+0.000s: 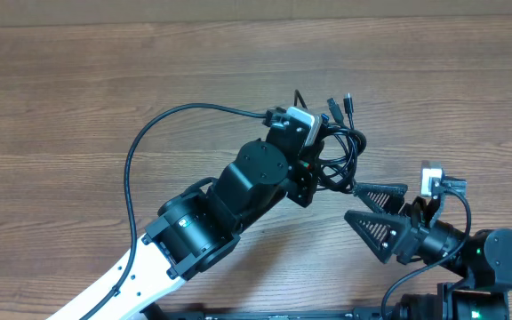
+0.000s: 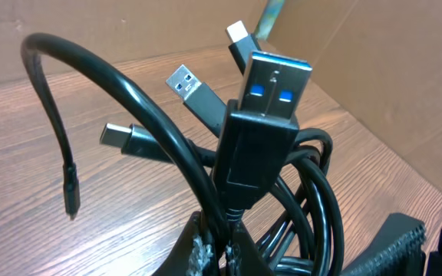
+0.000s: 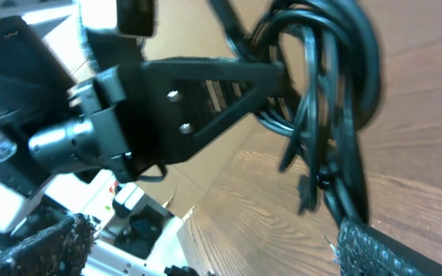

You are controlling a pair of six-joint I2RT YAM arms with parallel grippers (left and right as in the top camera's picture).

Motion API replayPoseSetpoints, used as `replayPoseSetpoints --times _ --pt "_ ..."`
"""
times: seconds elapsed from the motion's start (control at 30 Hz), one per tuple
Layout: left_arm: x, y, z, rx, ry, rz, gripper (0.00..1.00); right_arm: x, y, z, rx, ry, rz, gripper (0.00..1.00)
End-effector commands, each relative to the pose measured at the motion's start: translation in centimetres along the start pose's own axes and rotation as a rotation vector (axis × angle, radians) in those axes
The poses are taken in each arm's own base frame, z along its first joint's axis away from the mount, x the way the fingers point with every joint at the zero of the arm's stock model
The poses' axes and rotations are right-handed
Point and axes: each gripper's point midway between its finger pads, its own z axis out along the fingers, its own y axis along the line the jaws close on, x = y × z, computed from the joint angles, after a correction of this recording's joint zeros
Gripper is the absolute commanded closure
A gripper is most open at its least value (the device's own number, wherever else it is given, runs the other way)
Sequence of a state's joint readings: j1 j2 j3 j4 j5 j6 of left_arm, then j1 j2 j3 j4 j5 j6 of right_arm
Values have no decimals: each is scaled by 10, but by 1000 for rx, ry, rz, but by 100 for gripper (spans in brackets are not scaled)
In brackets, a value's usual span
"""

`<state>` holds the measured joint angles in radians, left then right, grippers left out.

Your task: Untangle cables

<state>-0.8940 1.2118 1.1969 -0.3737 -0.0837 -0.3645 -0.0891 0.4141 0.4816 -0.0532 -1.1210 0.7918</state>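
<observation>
The left tool (image 2: 217,257) was pinched together on the cable bundle (image 1: 345,151), gripping it low down where several cords crossed, so the plugs fanned upward toward the wrist camera. The blue-tongued USB plug (image 2: 275,80) stood foremost, with a silvery USB plug (image 2: 186,83) and a slimmer dark plug (image 2: 121,136) beside it. The bundle sat near the middle of the worktop (image 1: 78,89) and seemed lifted clear of the wood. The right tool (image 1: 352,203) stood with its fingers wide apart and nothing between them, just beside the loops on their right side.

The step in hand looked like choosing one cord to draw out. To do it well, the right tool would best close on a single strand near a free plug end rather than on the coiled loops (a bite across two cords would only tighten the knot), then pull away from the left tool along that cord's own run. It should also keep clear of the thick arm wire (image 1: 149,133).
</observation>
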Motion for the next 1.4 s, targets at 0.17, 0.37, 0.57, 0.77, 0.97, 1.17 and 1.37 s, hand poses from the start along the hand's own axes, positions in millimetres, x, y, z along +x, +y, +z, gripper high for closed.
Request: replayPoseSetpoints --times 0.17,0.37,0.57,0.77,0.97,1.17,1.37 --pt "-9 -6 -23 37 -19 191 96 -8 -13 -1 80 -59 26 0" --pt "-17 -7 -46 46 -53 225 96 -7 -42 -6 209 -108 129 18" --pt "-15 -25 -49 148 -49 228 96 -6 -37 -4 183 -86 72 32" --pt "-18 -38 -51 222 -63 231 96 -4 -21 -2 111 -50 -2 32" --pt "-15 -57 -37 327 -52 236 96 0 -7 -1 42 -14 -77 32" --pt "-16 -55 -27 310 -55 237 96 0 -8 -1 45 -15 -74 31" --pt "-25 -30 -23 212 -78 225 96 -2 -33 -3 163 -58 19 25"
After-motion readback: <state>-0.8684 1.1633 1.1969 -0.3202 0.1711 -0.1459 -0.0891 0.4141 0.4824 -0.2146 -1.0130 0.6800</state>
